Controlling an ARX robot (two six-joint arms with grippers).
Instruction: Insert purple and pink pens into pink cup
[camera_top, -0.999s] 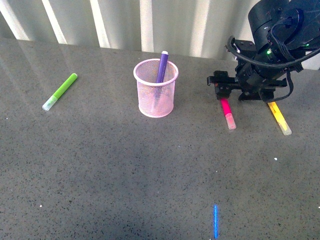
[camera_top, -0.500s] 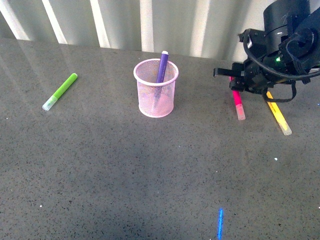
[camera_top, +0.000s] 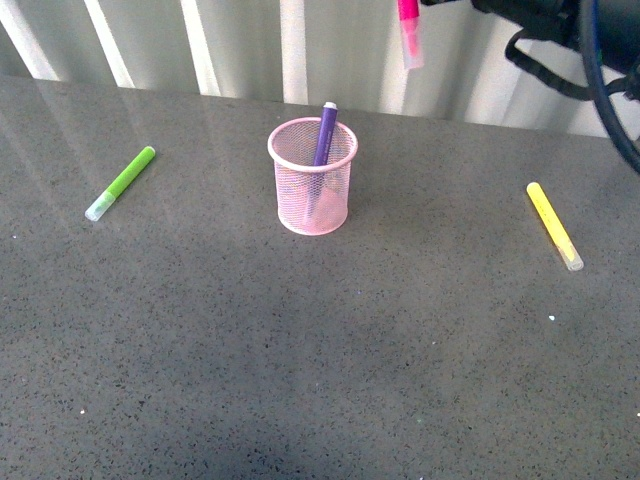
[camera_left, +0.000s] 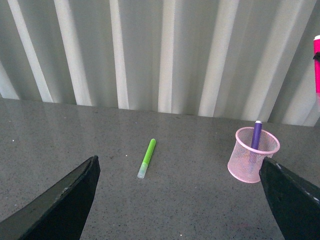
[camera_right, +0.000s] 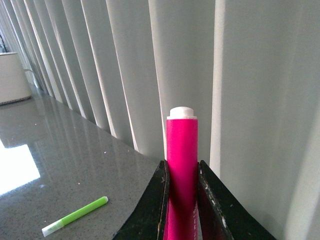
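1. Lifted since half a second ago: pink pen (camera_top: 408, 35) was lying on the table (camera_top: 300, 350) right of the pink cup (camera_top: 300, 205). It now hangs in the air, up and to the right of the cup, in front of the ribbed wall (camera_top: 240, 45). The right arm rose with it and is mostly out of the front view.
2. Right claw (camera_right: 182, 172) is clamped on the pink pen, with a black finger pressed to each side of the magenta body. The pen's white end pokes out past the fingertips.
3. Front view: the pink pen is roughly upright with its clear cap end down, well above the cup's rim and clear of the table.
4. Purple pen (camera_top: 325, 130) stands inside the pink cup, leaning on the far rim with its top sticking out above it. Cup and pen are unmoved.
5. Left claw (camera_left: 178, 165) is spread wide and holds nothing. It hangs above the table, well apart from the cup.
6. Lime-green marker (camera_top: 121, 183) lies flat on the table, well left of the cup.
7. Yellow marker (camera_top: 554, 225) lies flat, well right of the cup. Both markers are in the same spots as before.
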